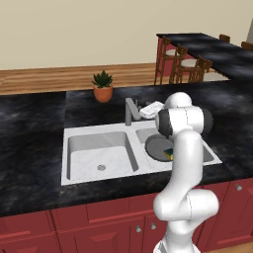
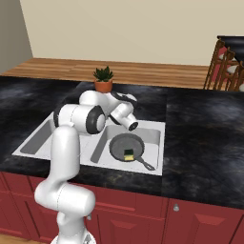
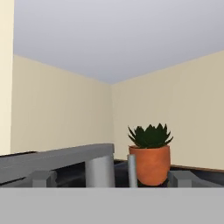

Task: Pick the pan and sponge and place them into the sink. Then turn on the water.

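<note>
Wide-spread and holding nothing, my pincer (image 3: 111,178) sits level at the grey faucet (image 1: 130,111), its two fingertips (image 3: 41,178) standing far apart on either side of the spout. Below and to my right, the pan (image 2: 127,147) lies flat in the right basin of the sink (image 2: 157,131) with the sponge (image 2: 128,154) resting inside it. Straight ahead past the faucet stands a potted plant (image 3: 149,154) on the dark counter (image 1: 29,128).
</note>
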